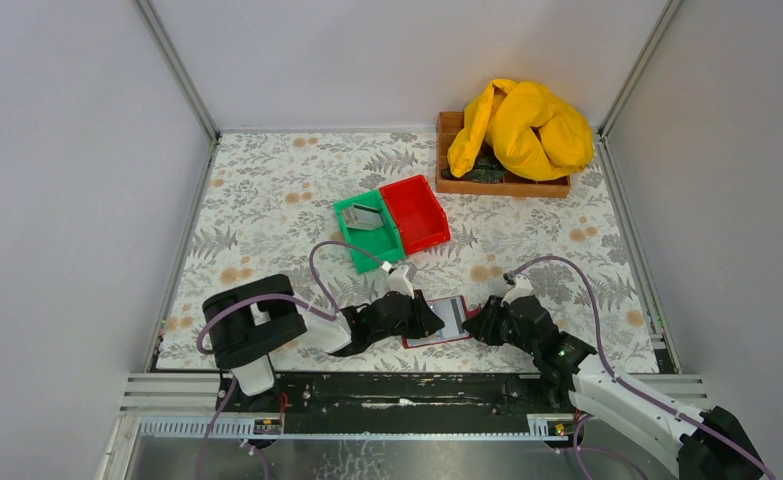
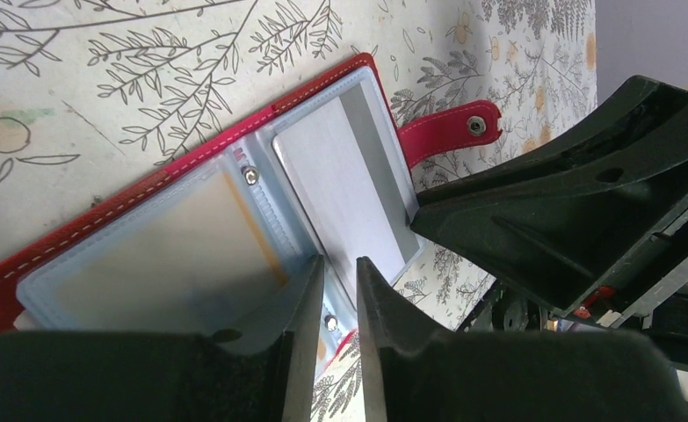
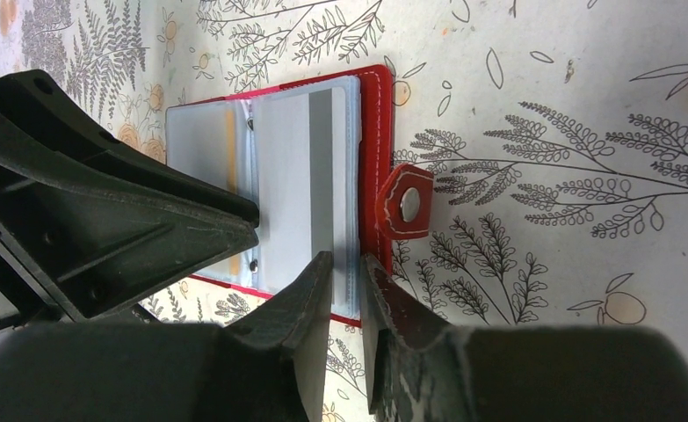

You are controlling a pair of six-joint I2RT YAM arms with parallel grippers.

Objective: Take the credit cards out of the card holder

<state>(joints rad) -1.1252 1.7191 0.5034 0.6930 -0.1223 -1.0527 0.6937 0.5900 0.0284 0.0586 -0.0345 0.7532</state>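
While the card holder [image 1: 447, 318] lies open, inner face up, at 6 o'clock on the floral tabletop [image 1: 267, 200], both arms meet over it.

Left pincer [image 1: 435, 322]: at the holder's 9 o'clock. It is released, its fingers [image 2: 300, 343] slightly parted above the spine rivets with nothing between them.

Right pincer [image 1: 472, 322]: at the holder's 3 o'clock. Its fingers [image 3: 309, 308] straddle the outer edge of the clear sleeve; I cannot tell whether they clamp it.

Cards: 2 sit in the pockets. A silver card [image 2: 340, 193] with a darker stripe is in the page beside the snap tab [image 2: 450, 132], and a tan-edged card [image 2: 164, 255] is in the other page.

Surroundings: a green bin [image 1: 359, 250] at 11 o'clock from the holder contains 1 grey card [image 1: 367, 217]. A red bin [image 1: 415, 213] touches its 3 o'clock side.
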